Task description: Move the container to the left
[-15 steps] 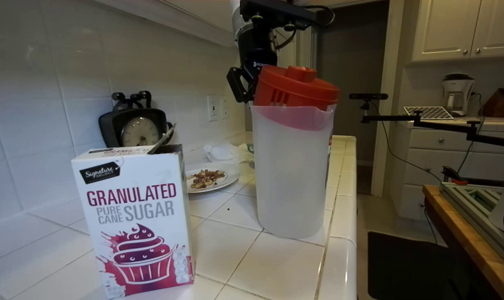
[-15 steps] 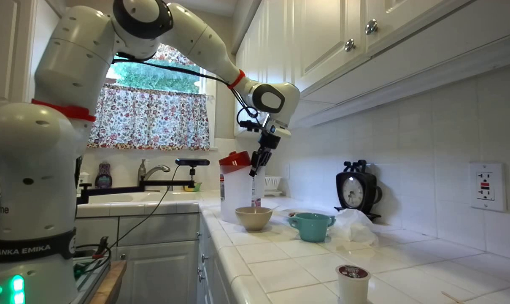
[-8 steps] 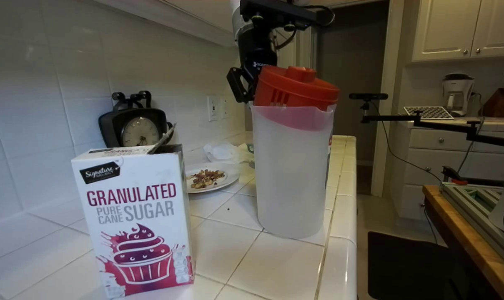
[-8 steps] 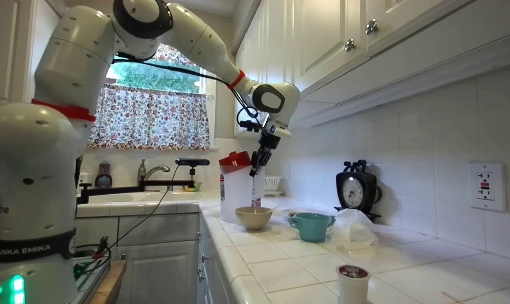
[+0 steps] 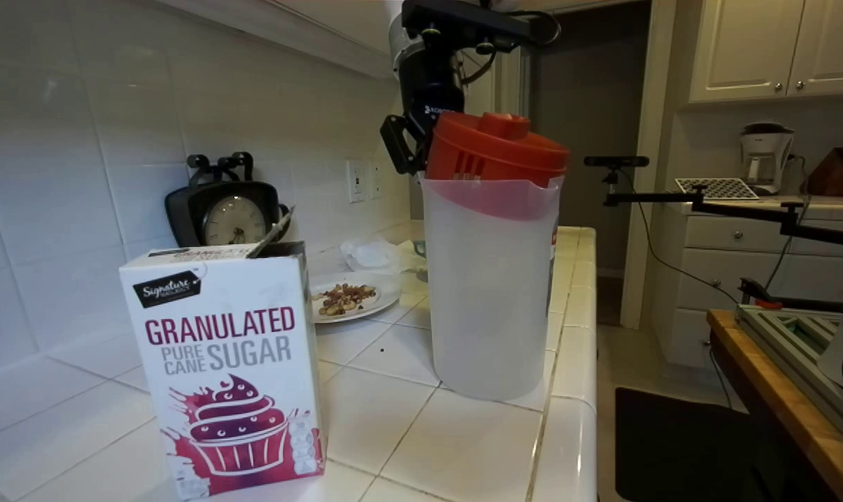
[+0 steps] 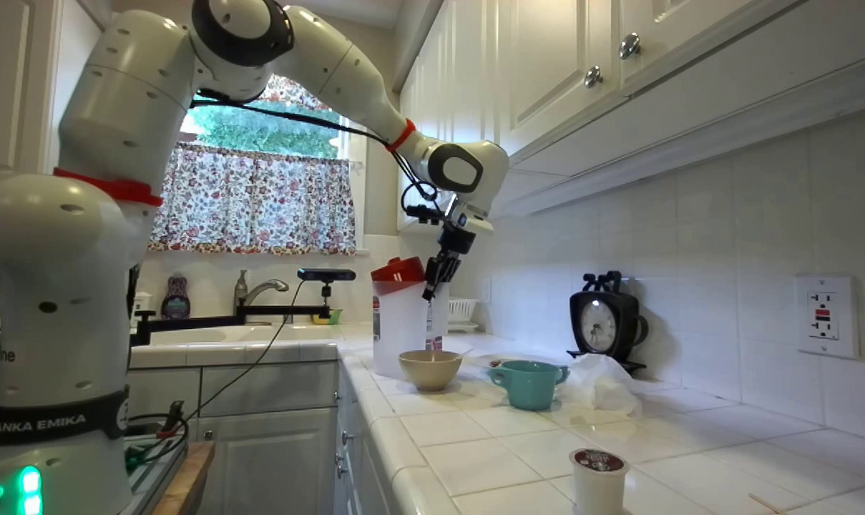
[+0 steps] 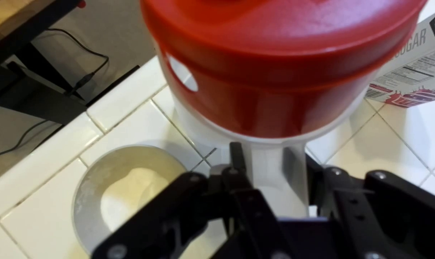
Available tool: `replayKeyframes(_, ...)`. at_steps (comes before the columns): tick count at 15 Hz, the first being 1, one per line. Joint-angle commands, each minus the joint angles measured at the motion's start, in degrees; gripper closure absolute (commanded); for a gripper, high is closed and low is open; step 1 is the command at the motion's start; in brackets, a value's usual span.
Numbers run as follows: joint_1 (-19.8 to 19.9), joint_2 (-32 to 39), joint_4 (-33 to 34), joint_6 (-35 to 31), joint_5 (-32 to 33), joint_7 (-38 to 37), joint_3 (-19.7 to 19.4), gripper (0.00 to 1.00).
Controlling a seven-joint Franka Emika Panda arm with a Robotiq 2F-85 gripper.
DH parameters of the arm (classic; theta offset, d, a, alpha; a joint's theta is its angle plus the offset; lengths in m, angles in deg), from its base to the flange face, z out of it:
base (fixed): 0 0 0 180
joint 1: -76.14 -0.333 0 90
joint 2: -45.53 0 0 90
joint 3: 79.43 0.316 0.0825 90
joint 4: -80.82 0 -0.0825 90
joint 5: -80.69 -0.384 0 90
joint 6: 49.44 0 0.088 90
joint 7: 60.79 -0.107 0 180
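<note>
The container is a tall whitish translucent pitcher; its red lid sits tilted in the top. It stands upright at the counter's front edge, seemingly on the tiles. Both exterior views show it, and in the wrist view the red lid fills the upper middle. My gripper is shut on the container's pale handle, with one finger along each side. In an exterior view the gripper comes down from above at the handle side; elsewhere the lid and pitcher partly hide it.
A sugar box stands near the container, with a plate of nuts behind. A beige bowl, a teal pot, crumpled plastic and a small cup share the counter. A black clock stands by the wall.
Over the last half second the container and gripper together have shifted very slightly, a touch lower in both exterior views. The grip has not changed.
</note>
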Motion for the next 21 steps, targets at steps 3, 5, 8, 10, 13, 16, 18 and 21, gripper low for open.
replayKeyframes(3,-0.1,0.3,0.9,0.6,0.2,-0.1,-0.3,0.26)
replayKeyframes(5,-0.1,0.2,0.9,0.8,0.3,-0.2,-0.3,0.11)
replayKeyframes(8,0.0,0.3,1.0,0.9,0.6,-0.3,-0.5,0.0)
replayKeyframes(10,0.3,0.1,1.0,0.7,1.3,-0.6,-1.2,0.0)
replayKeyframes(13,0.5,-0.4,0.5,-0.3,2.5,-1.0,-2.0,0.0)
replayKeyframes(16,0.5,-1.1,-0.1,-1.5,4.0,-1.4,-2.6,0.0)
replayKeyframes(18,0.4,-1.9,-0.8,-2.7,5.5,-1.4,-3.0,0.0)
replayKeyframes(21,0.5,-4.2,-2.1,-4.9,9.0,-1.6,-3.6,0.0)
